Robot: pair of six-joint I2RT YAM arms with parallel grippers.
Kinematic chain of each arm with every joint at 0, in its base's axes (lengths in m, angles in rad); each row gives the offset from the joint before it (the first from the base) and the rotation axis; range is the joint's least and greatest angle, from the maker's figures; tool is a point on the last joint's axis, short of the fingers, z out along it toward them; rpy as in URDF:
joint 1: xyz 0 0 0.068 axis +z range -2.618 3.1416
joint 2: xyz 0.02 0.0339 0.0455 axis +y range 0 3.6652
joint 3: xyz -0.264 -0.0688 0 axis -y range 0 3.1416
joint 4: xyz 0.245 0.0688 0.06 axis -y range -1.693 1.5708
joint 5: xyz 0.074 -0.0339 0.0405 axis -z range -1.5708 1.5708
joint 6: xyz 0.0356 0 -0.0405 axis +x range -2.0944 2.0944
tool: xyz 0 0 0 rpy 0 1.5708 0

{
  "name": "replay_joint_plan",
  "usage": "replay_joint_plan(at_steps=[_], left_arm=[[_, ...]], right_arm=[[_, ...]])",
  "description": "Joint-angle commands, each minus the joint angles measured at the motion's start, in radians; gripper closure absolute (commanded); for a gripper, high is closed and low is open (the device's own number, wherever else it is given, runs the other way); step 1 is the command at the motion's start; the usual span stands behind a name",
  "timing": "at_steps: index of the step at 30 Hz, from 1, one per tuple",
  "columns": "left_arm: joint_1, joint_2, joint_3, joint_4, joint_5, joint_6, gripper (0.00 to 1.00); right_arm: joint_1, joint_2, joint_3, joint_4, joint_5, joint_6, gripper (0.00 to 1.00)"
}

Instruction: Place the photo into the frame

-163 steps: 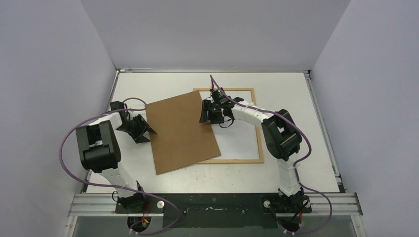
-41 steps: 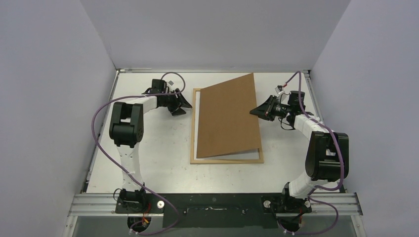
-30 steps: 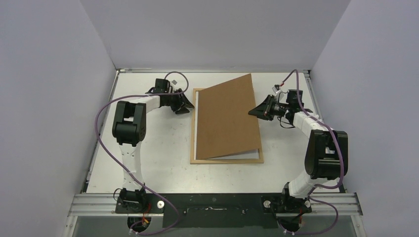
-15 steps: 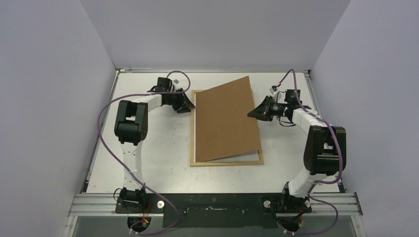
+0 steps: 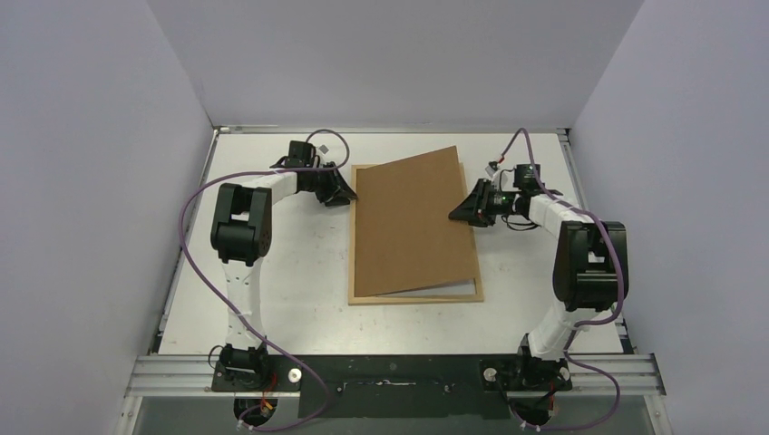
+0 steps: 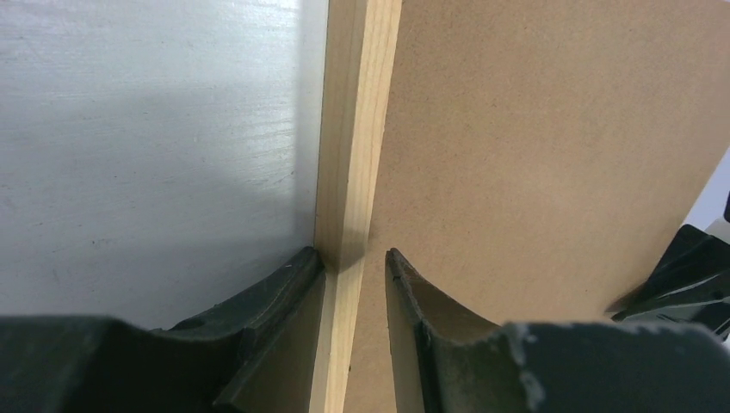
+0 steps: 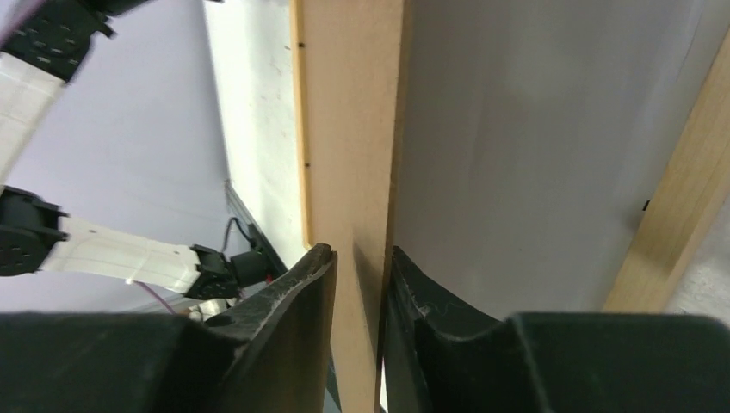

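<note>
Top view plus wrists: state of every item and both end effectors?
backing board: skewed and tilted, right edge raised.
frame: lying flat, mostly covered by the board.
white sheet: inside the frame, under the board.
left end effector: open, straddling the frame's left rail.
right end effector: around the board's right edge; clamped or not, unclear.

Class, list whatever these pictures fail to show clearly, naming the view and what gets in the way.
1. Photo: seen in no view; in the top view the board covers nearly everything inside the frame.
2. White sliver beside the frame's near rail, top view: too narrow to identify.
3. Left claw, left wrist view: shadow at the fingertips hides whether it grips the frame.
</note>
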Motion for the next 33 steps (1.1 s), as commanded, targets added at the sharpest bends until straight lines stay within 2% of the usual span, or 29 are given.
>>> replay_joint_plan(at_steps=[1,10,15,16,19,23,30,33], left_arm=[[-0.021,0.056,-0.004,-0.055,-0.074,0.026,0.68],[-0.016,0.034,0.024,-0.097,-0.080,0.033,0.65],[-0.008,0.015,0.051,-0.141,-0.091,0.048,0.58],[-0.005,0.012,0.057,-0.148,-0.091,0.047,0.54],[0.008,-0.011,0.069,-0.164,-0.087,0.046,0.47],[0.023,-0.038,0.087,-0.201,-0.077,0.072,0.39],[0.025,-0.060,0.066,-0.226,-0.071,0.107,0.32],[0.022,-0.066,0.036,-0.228,-0.068,0.107,0.32]], right_arm=[[0.057,-0.007,0.066,-0.160,0.050,-0.161,0.70],[0.063,-0.002,0.150,-0.342,0.204,-0.244,0.39],[0.059,-0.005,0.218,-0.499,0.382,-0.294,0.27],[0.057,-0.011,0.226,-0.522,0.435,-0.295,0.25],[0.058,-0.044,0.247,-0.594,0.626,-0.304,0.23],[0.056,-0.084,0.235,-0.589,0.768,-0.317,0.19],[0.077,-0.036,0.168,-0.441,0.800,-0.179,0.18],[0.089,-0.013,0.168,-0.443,0.835,-0.153,0.24]])
